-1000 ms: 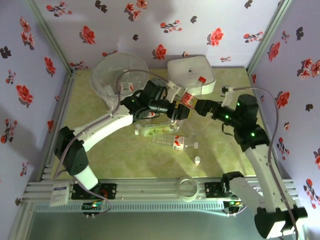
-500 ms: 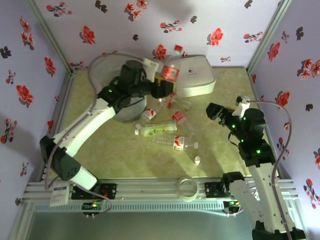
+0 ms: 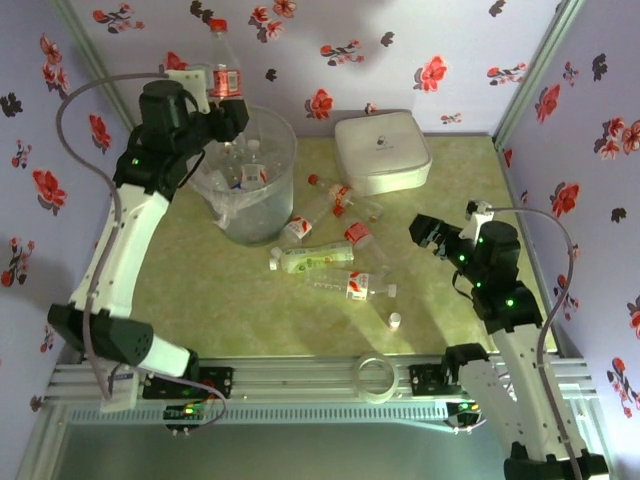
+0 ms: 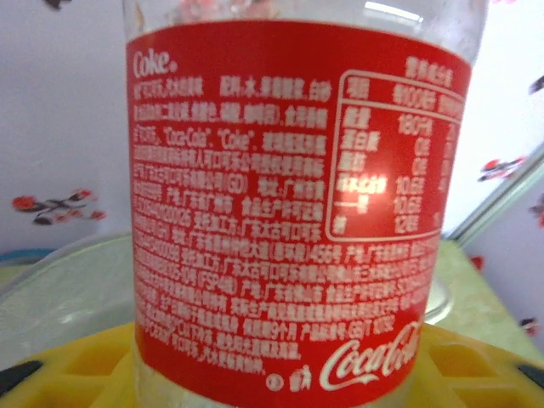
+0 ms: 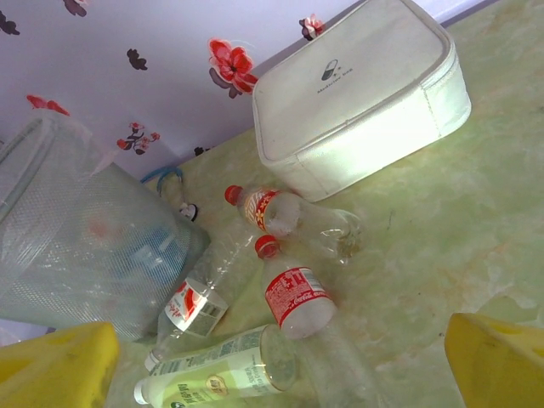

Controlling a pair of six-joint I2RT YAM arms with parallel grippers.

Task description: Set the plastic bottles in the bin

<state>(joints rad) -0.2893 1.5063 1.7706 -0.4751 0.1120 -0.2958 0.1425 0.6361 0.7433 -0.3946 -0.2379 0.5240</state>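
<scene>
Bottle cluster (image 3: 350,238) centre; white box (image 3: 382,152) behind

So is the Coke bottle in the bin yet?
Not yet. The Coke bottle is in the air at the bin's far rim, gripped by the left arm's fingers.

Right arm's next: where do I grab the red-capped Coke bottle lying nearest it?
I'd take the Coke bottle across its labelled middle, right pincer straight down: it lies flat, cap toward the white box, the green bottle's end against its left flank.
</scene>
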